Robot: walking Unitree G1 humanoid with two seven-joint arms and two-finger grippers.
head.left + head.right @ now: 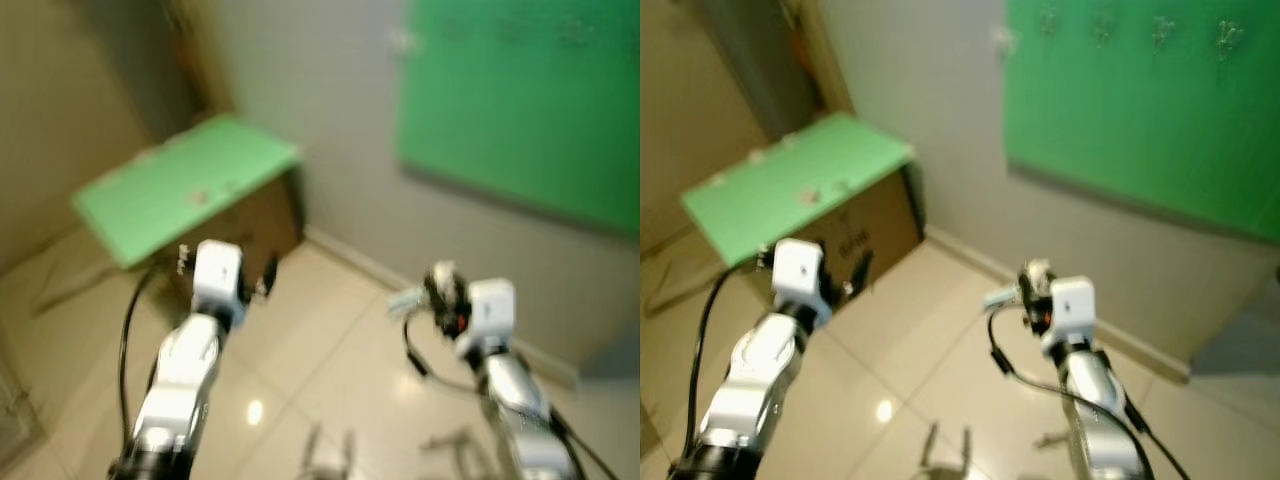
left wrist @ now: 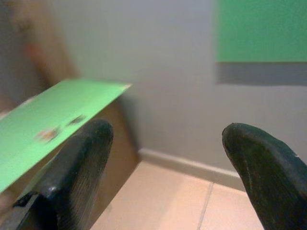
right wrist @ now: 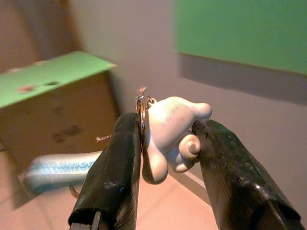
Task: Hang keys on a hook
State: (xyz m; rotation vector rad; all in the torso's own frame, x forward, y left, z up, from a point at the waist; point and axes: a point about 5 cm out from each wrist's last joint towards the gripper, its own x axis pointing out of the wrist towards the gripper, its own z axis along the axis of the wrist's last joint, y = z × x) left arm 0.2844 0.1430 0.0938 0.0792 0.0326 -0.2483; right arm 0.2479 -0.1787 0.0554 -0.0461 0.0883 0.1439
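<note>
Keys [image 3: 144,108] sit in the right gripper [image 3: 165,143], pinched by a white figure-shaped charm [image 3: 170,139] on their ring; a pale blue tag [image 3: 64,167] hangs off the same ring.

Head views (blurred): right gripper [image 1: 1025,290] raised at centre right, above the tile floor [image 1: 940,370], carrying the white charm and pale tag. Left gripper [image 1: 845,275] raised at left, near a cardboard box [image 1: 865,235] topped with a green sheet [image 1: 790,185]. A green board [image 1: 1140,110] on the far wall at upper right carries a row of small hooks [image 1: 1100,28], well apart from the keys and above them.

Left wrist view: left fingers [image 2: 76,167] spread wide, nothing between them; box and wall beyond.

Right wrist view: both fingers closed against the charm, the metal ring lying by one finger's inner face.

Risks, as I judge them: the grip is on the rounded charm, not the ring, so the bundle may swivel or slip on the lift. The ring's opening lies close to the finger, which may block it from a hook. Small hooks leave little margin for aim.
</note>
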